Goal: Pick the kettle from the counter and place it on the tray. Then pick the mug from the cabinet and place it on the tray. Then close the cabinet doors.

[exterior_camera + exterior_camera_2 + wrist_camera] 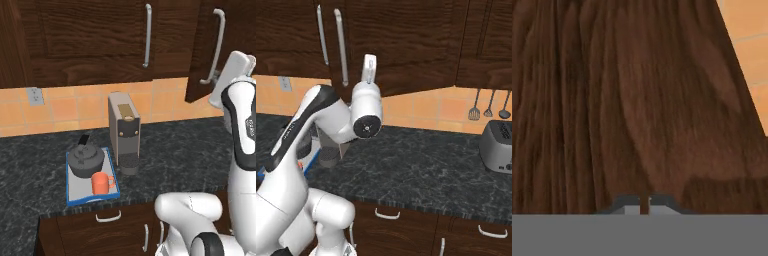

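Observation:
The dark grey kettle [86,159] stands on the blue-rimmed tray [94,199] on the speckled counter [190,150]. The orange-red mug [102,183] sits on the tray just in front of the kettle. The cabinet's left door [90,35] lies flush. Its right door [200,50] stands slightly ajar, with its long silver handle [215,47] near my raised hand. My gripper [644,206] is shut with nothing in it. Its tips are right up against the door's wood grain [627,100].
A tall beige-grey coffee machine [124,130] stands just right of the tray. At the far right of the counter is a silver toaster [498,145], with utensils [488,110] hanging on the tiled wall above it. Drawers with silver handles [387,215] run below the counter's front edge.

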